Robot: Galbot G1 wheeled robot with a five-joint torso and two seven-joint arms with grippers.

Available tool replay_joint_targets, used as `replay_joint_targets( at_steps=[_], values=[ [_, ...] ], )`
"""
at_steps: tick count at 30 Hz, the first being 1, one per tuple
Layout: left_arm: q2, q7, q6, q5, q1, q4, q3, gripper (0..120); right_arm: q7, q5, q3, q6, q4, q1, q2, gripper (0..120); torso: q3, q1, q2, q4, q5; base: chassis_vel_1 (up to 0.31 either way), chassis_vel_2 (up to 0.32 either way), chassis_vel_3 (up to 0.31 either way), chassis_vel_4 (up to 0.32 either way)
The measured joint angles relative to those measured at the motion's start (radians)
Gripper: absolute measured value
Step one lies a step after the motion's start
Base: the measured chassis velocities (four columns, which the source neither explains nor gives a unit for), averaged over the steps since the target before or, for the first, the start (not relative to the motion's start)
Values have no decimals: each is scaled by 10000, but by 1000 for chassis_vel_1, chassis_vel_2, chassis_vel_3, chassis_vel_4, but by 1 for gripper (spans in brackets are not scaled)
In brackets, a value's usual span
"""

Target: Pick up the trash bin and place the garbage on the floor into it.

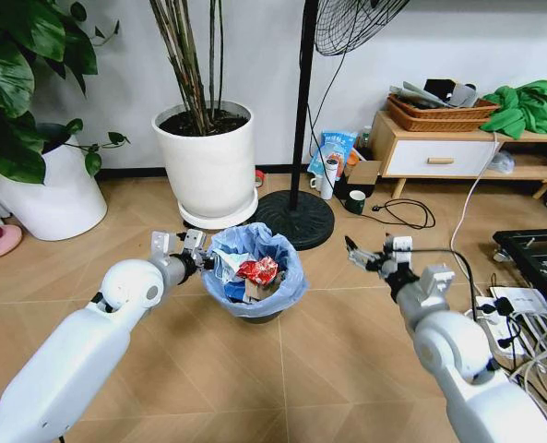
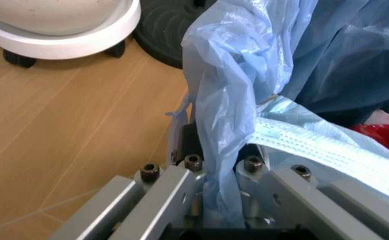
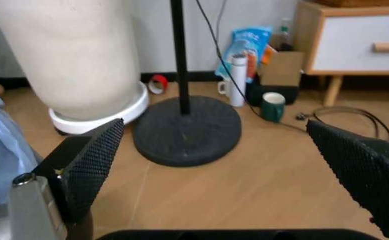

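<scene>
Blue-lined trash bin (image 1: 255, 277) already holds garbage (image 1: 258, 270); left hand (image 1: 192, 254) clamped on its rim/bag. Right hand (image 1: 366, 256) wide open, empty. Floor (image 1: 282, 369) nearby looks cleared, task prob. near done.

The floor (image 1: 255, 378) bears the trash bin (image 1: 255, 277) and plant pots (image 1: 208, 166).

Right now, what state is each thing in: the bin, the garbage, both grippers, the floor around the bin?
trash bin: upright on the floor, blue bag liner bunched over its rim.
garbage: piled inside the bin.
left gripper: shut on the bin's rim and liner.
right gripper: open, holding nothing, right of the bin.
floor: bare near the bin, no scraps in sight.
</scene>
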Motion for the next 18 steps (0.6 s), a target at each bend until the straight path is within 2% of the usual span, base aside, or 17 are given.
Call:
replay_joint_targets(
  at_steps=[6,18],
  values=[
    [13,-86,0,-17,102,-151,-8,0,259,-436,134,127,211,-448,441,100,1,0,0,0,1,0,0,0,0],
    [157,-198,0,-92,214,-311,-54,0,350,-733,34,153,343,-665,629,100,1,0,0,1,1,30,31,-36,-30]
  ],
)
